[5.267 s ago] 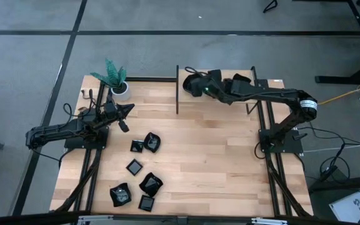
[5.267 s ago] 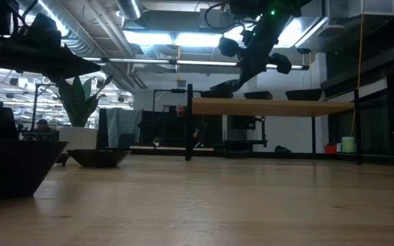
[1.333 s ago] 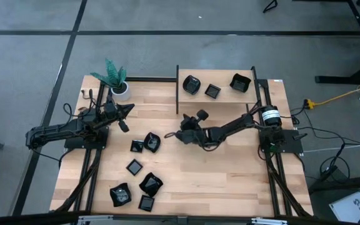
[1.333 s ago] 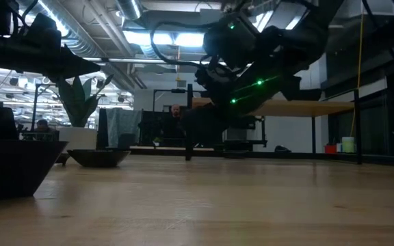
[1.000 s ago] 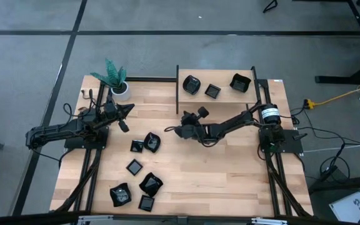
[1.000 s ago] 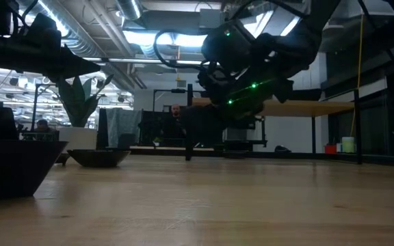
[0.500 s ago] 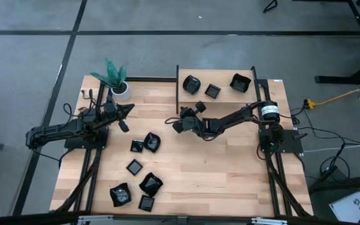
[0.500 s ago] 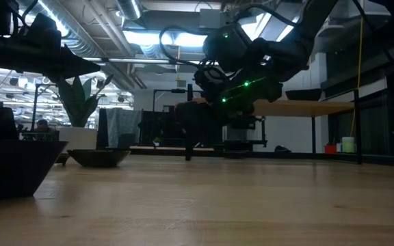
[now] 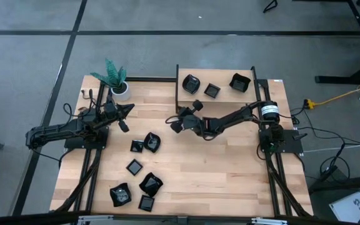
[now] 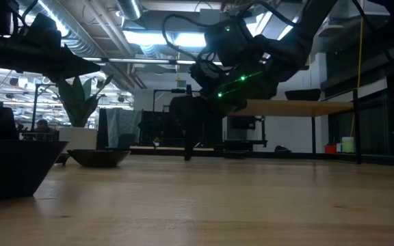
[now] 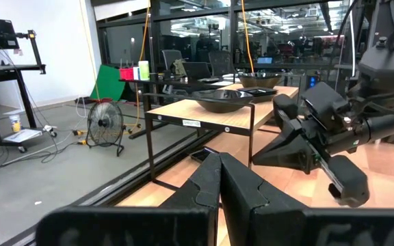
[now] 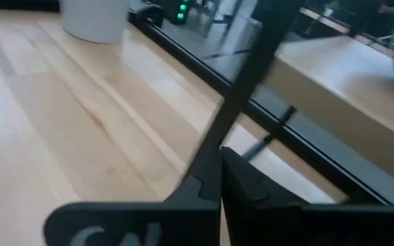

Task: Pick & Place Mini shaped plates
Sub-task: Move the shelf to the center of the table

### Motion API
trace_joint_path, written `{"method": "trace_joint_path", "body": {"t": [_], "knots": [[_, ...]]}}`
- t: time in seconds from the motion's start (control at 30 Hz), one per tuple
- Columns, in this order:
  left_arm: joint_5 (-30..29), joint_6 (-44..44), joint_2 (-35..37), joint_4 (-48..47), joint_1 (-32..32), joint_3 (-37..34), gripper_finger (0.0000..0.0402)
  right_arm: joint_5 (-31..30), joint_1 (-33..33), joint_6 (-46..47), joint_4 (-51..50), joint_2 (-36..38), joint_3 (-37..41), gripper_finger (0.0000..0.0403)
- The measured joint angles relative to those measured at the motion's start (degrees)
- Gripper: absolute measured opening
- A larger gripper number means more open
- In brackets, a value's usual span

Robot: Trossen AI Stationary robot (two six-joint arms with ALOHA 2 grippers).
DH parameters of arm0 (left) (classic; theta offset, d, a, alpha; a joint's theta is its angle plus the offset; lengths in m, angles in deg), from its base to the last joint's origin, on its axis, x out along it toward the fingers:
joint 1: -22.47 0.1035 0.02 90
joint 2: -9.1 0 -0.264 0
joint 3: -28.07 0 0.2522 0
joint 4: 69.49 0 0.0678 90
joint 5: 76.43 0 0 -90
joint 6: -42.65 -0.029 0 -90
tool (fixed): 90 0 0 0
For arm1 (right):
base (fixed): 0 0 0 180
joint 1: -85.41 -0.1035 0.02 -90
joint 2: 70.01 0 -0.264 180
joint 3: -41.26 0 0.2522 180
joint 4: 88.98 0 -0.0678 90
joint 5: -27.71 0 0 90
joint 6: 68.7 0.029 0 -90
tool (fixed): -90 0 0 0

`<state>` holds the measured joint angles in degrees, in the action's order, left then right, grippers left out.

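Observation:
Several mini shaped plates, glossy and black, lie on the wooden table at the near left, among them a square one [image 9: 134, 167] and a rounded one [image 9: 152, 142]. Three more plates [image 9: 212, 91] sit on top of the low wooden shelf [image 9: 224, 95] at the far edge. My right gripper [image 9: 174, 126] hovers shut with nothing in it over the table's middle, just in front of the shelf's left leg [image 12: 252, 75]. My left gripper [image 9: 130, 107] waits shut near the plant pot, also with nothing in it; its shut fingers [image 11: 219, 171] show in the left wrist view.
A white pot with a green plant [image 9: 119, 86] stands at the far left corner. The shelf's dark metal frame [image 9: 177, 94] rises beside my right gripper. Bare wood [image 9: 217, 175] stretches across the table's middle and near right.
My right gripper has drifted out from the shelf toward the table's middle, coming down and turning at the wrist. It has opened and shut again and holds nothing. The plates have not moved.

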<state>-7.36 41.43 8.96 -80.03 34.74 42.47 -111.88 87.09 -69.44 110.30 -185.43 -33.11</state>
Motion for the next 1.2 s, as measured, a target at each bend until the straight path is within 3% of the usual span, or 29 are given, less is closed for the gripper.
{"method": "trace_joint_path", "body": {"t": [0.5, 0.73, 0.93, 1.2], "knots": [[0.00, 0.00, 0.00, 0.00, -0.02, 0.00, 0.0004, 7.44, -0.03, -4.72, -0.52, -2.38, -5.93, 0.0000], [0.00, 0.00, 0.00, 0.00, -0.01, 0.00, 0.0004, 7.56, -2.71, -2.53, -10.70, -5.38, -8.41, 0.0000], [0.00, 0.00, 0.00, -0.02, -0.02, -0.02, 0.0004, -0.48, -7.65, -7.80, -14.79, -5.25, -8.43, 0.0000], [0.00, 0.00, 0.00, 0.00, -0.02, 0.00, 0.0004, -6.99, -3.59, -2.92, -22.21, -5.25, -8.43, 0.0000]]}}
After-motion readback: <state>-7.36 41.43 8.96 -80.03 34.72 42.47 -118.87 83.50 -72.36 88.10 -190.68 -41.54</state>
